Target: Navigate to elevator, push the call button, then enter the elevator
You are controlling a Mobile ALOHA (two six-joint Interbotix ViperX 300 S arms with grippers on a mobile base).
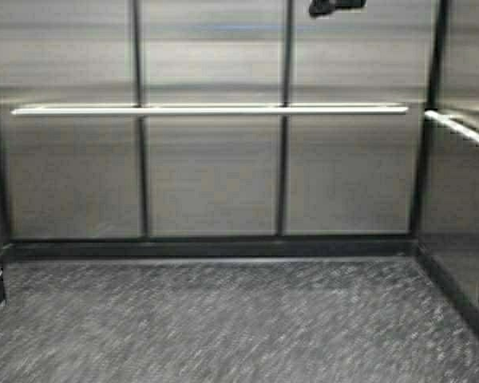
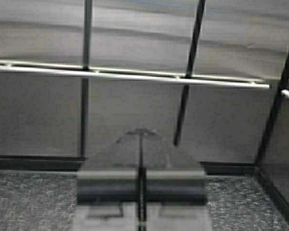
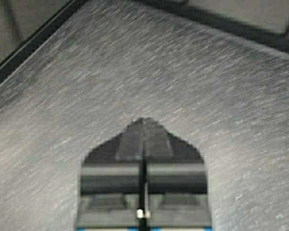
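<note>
My left gripper [image 2: 141, 132] is pressed together, aimed at the back wall; my right gripper [image 3: 143, 120] is together too, pointing down at the speckled grey floor [image 1: 223, 319]. The elevator [image 1: 211, 175] surrounds me: brushed-steel panels, dark seams, round handrail [image 1: 207, 110] straight ahead.

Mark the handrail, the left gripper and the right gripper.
handrail [image 1: 211, 110], high view, middle of the bar.
left gripper [image 2: 140, 133], left wrist view, closed fingertips.
right gripper [image 3: 143, 120], right wrist view, closed fingertips.
</note>
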